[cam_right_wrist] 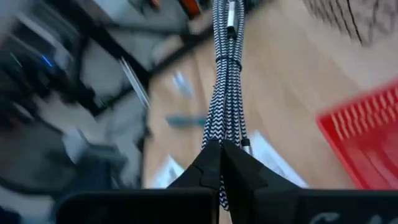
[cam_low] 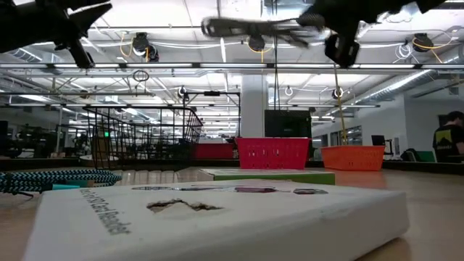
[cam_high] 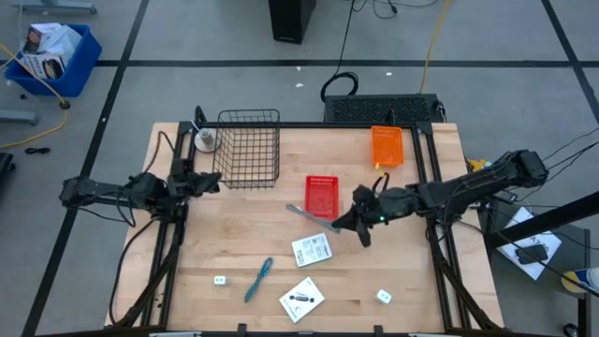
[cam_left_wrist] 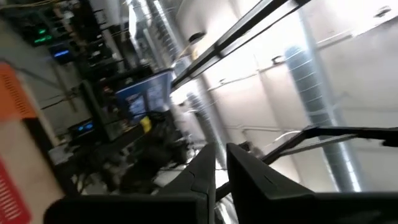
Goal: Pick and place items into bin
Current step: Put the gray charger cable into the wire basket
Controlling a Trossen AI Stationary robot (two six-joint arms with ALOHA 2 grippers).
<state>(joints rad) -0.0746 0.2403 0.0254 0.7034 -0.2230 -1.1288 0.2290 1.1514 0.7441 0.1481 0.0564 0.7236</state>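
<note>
Sitting on table point(cam_high: 234, 239), black wire basket point(cam_high: 249, 146), red bin point(cam_high: 321, 196), orange bin point(cam_high: 386, 146)

Readable print: hardly any.
The flat white printed packet point(cam_low: 217, 217), lying before the red plastic basket point(cam_low: 273, 153), carries dark lettering too blurred to read.

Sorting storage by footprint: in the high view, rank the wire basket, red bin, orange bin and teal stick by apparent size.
1. Wire basket, clearly largest.
2. Orange bin and red bin: look alike, not ranked.
3. Teal stick, smallest.
</note>
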